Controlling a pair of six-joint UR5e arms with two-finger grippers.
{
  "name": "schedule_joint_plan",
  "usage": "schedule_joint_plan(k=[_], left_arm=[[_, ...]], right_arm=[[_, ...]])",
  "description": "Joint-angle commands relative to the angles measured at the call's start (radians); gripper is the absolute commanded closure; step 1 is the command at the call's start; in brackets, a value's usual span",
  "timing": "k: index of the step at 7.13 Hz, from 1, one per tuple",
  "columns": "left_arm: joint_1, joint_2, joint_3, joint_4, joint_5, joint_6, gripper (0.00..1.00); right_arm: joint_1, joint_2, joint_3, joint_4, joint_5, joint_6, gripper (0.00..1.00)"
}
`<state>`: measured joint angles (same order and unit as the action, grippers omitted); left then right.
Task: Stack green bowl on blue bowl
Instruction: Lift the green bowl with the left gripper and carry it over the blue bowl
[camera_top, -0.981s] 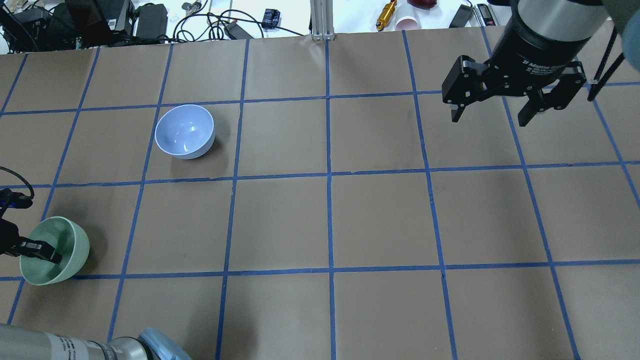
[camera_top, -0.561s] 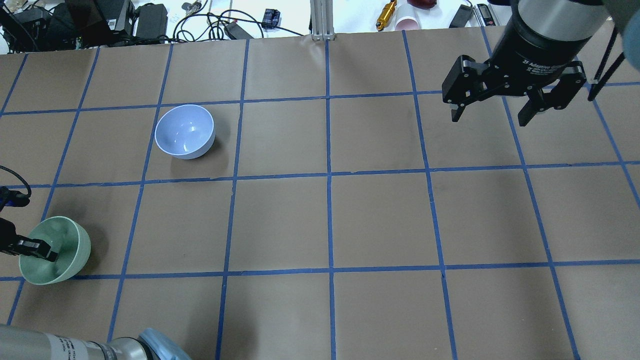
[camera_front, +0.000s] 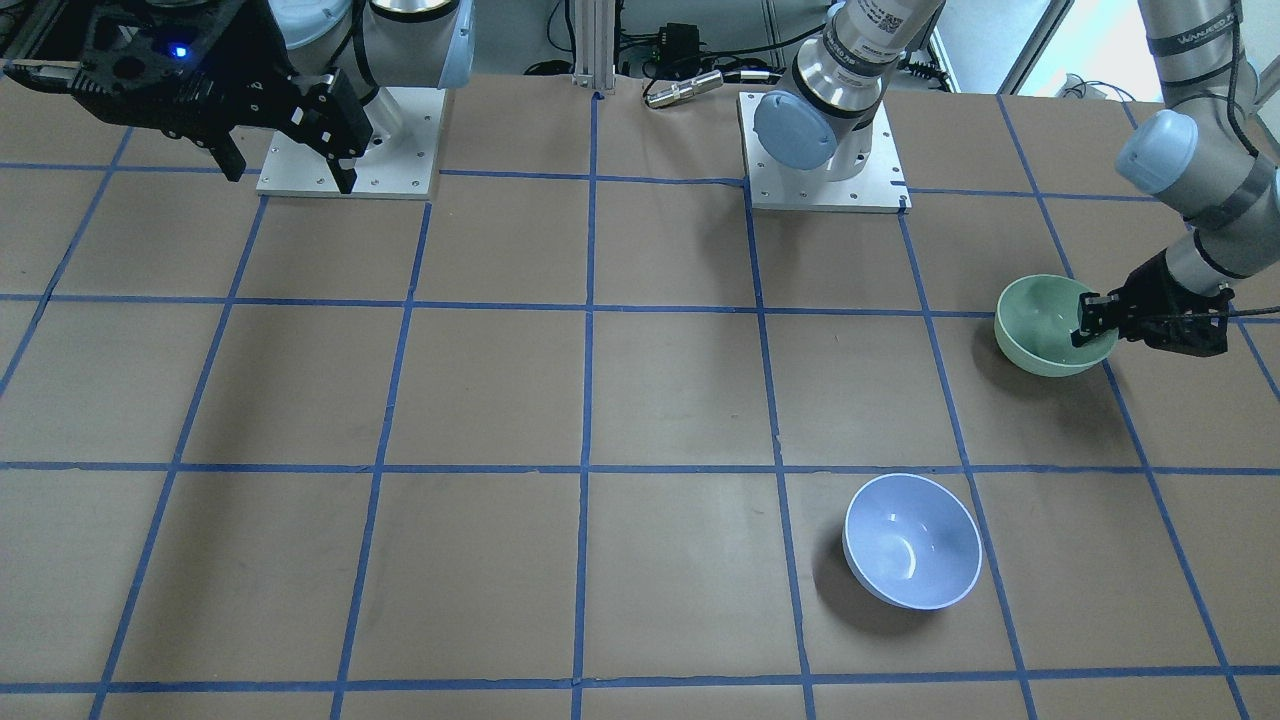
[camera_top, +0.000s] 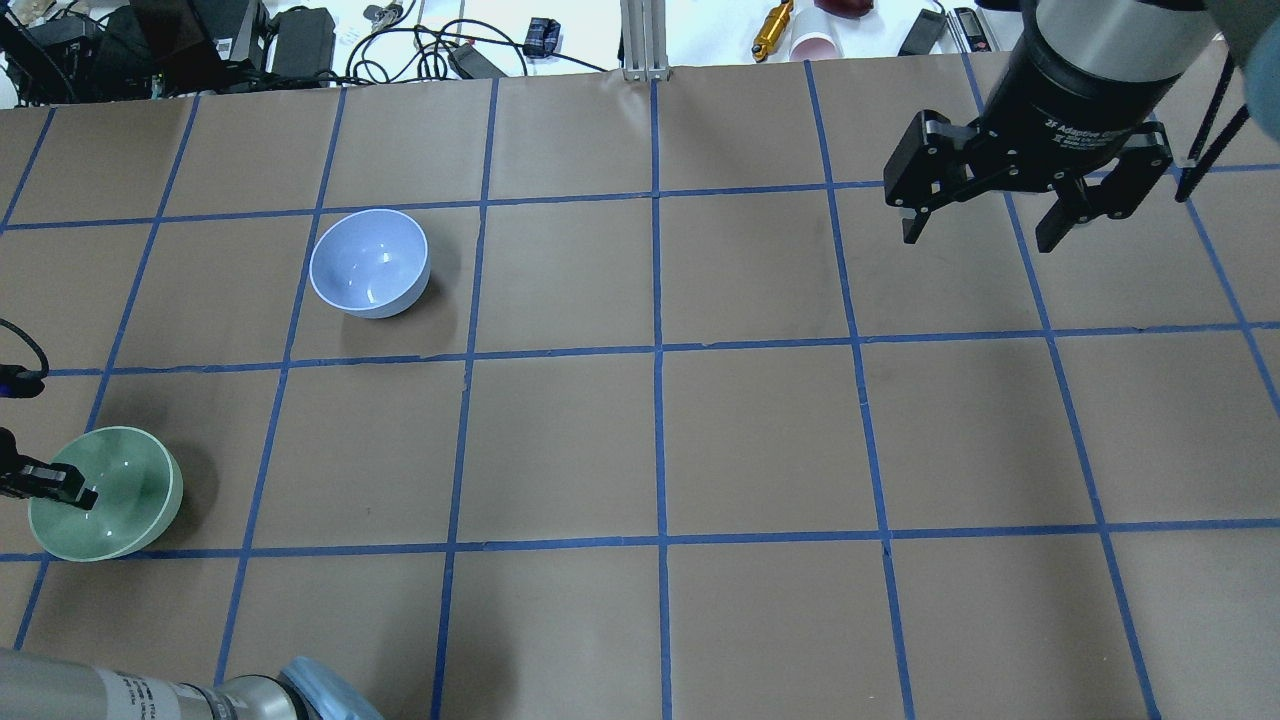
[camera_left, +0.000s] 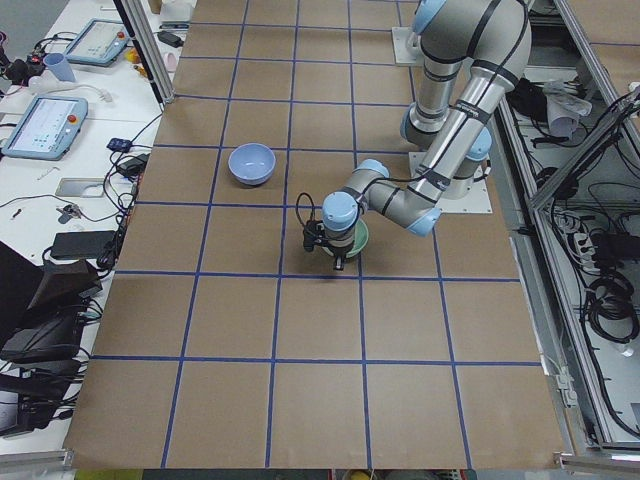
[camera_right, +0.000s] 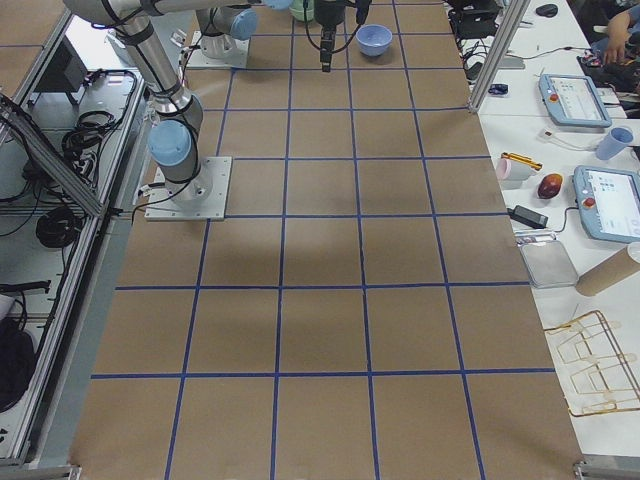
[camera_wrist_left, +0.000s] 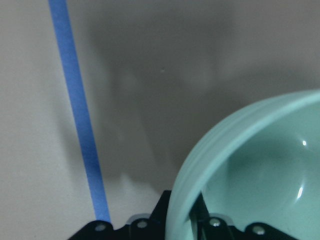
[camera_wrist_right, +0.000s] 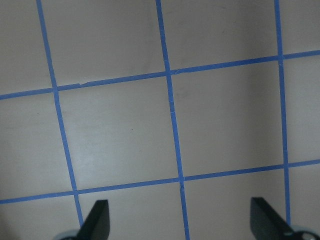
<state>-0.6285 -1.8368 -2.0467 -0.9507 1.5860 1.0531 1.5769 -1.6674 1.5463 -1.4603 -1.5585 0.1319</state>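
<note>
The green bowl (camera_top: 110, 495) is at the near left of the table, mouth up. My left gripper (camera_top: 72, 492) is shut on its left rim, one finger inside and one outside. The left wrist view shows the bowl's rim (camera_wrist_left: 200, 165) running between the fingers (camera_wrist_left: 214, 222). The pair also shows in the front view, bowl (camera_front: 1040, 322) and gripper (camera_front: 1092, 322). The blue bowl (camera_top: 368, 262) stands upright and alone farther back; it also shows in the front view (camera_front: 912, 540). My right gripper (camera_top: 985, 232) is open and empty, high over the far right; its fingers (camera_wrist_right: 97, 222) frame bare paper.
The table is brown paper with a blue tape grid (camera_top: 658, 345). Cables, chargers and small items (camera_top: 300, 35) lie beyond the far edge. The two arm base plates (camera_front: 825, 150) sit at the robot's side of the table.
The green bowl, held by my left gripper, has shifted slightly left and its mouth has turned more towards the overhead camera. The right arm and the blue bowl have stayed in place.
</note>
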Motion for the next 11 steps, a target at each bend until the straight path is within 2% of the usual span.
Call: schedule_joint_plan(k=[1, 3, 5, 8, 9, 11], left_arm=[[-0.005, 0.007, 0.019, -0.025, 0.000, -0.002, 1.00], [-0.029, 0.019, 0.054, -0.070, 0.002, -0.028, 1.00], [-0.075, 0.028, 0.166, -0.244, -0.003, -0.067, 1.00], [-0.147, 0.053, 0.219, -0.256, -0.047, -0.142, 1.00], [-0.175, 0.056, 0.259, -0.308, -0.049, -0.162, 1.00], [-0.261, 0.059, 0.283, -0.319, -0.055, -0.305, 1.00]], right_arm=[[0.000, 0.000, 0.000, 0.001, 0.000, 0.000, 0.00], [0.000, 0.000, 0.000, 0.001, 0.000, 0.000, 0.00], [0.000, 0.000, 0.000, 0.001, 0.000, 0.000, 0.00], [0.000, 0.000, 0.000, 0.000, 0.000, 0.000, 0.00], [0.000, 0.000, 0.000, 0.000, 0.000, 0.000, 0.00], [0.000, 0.000, 0.001, 0.000, 0.000, 0.000, 0.00]])
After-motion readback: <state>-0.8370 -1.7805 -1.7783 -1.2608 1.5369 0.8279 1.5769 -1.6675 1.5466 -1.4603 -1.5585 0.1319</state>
